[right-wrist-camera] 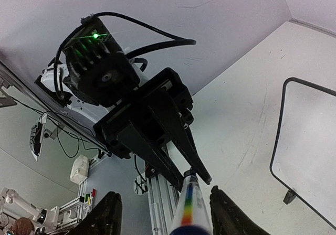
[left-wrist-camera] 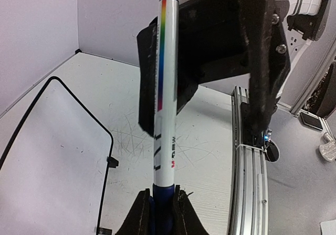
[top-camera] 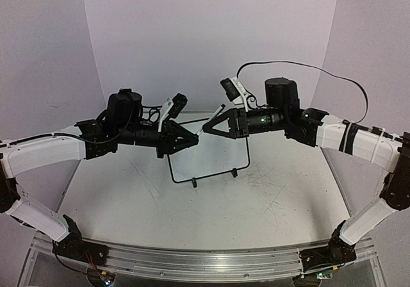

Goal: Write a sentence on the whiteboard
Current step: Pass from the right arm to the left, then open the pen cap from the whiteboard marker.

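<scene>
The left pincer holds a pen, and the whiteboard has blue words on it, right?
Not quite. The whiteboard is blank, with no words on it; the top external view shows that. The left pincer does hold the pen.

The whiteboard (top-camera: 211, 155) has a smooth, glossy white face inside a thin black frame that looks like plastic. The table (top-camera: 275, 191) under the board is matt white and scuffed, with fine dark scratches all around it. By the board's upper edge, the marker (left-wrist-camera: 165, 98) has a shiny white plastic barrel with a printed rainbow stripe and a dark blue end. The left gripper (left-wrist-camera: 160, 211) and right gripper (right-wrist-camera: 164, 193), also by that edge, have matt black fingers of rough, grainy plastic. The arm shells (top-camera: 45, 155) to either side of the board are smooth white plastic. The rail (top-camera: 205, 261) in front of the board is brushed bare metal. The walls (top-camera: 211, 37) behind the board are matt and plain.
</scene>
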